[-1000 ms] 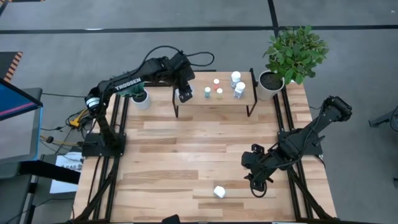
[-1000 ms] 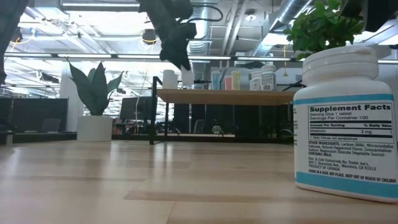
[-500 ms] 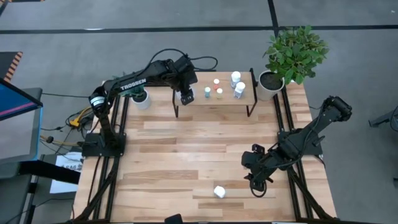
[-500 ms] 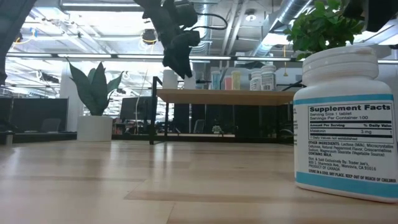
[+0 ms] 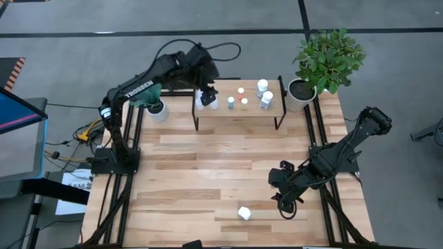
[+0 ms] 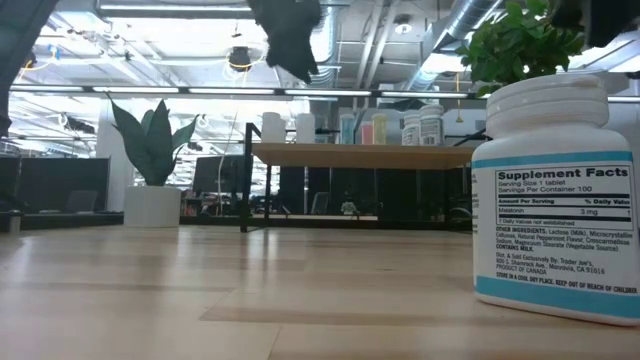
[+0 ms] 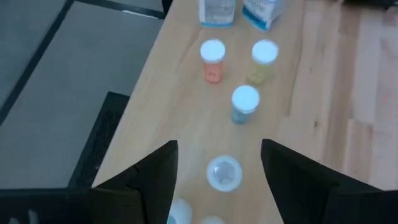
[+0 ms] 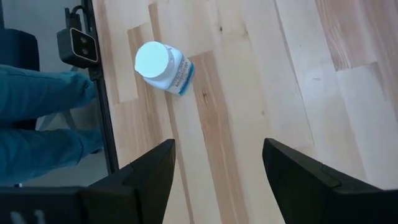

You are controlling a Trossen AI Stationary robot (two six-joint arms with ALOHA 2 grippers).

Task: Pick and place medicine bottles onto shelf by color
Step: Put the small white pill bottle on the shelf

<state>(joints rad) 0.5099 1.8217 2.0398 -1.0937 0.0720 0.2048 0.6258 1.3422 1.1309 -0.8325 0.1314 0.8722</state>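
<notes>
Over the left end of the shelf (image 5: pixel 239 111) hangs the left gripper (image 5: pixel 205 92), its fingers spread apart and holding nothing, raised clear above the light wood top in the low view. Directly beneath it, in the left wrist view, a small clear-topped bottle (image 7: pixel 223 172) stands on the shelf between the two dark fingers (image 7: pixel 152 180) without touching either. Farther along the shelf stand three tiny bottles: a blue-green one (image 5: pixel 231 102), a red one (image 5: pixel 241 91) and a yellowish one (image 5: pixel 244 104), close together but apart. Just beyond them, toward the right end, two larger white bottles with blue-banded labels (image 5: pixel 264 93) sit side by side. A leafy potted plant (image 5: pixel 325 59) stands at the surface's far right corner, beside the shelf. Near the front edge of the surface (image 5: pixel 180 173), well apart from the shelf, a chunky white supplement bottle (image 5: pixel 244 213) stands upright. Just to its right waits the right gripper (image 5: pixel 285 202), well above the wood, its fingers wide open and empty, the bottle ahead of them in the right wrist view.
</notes>
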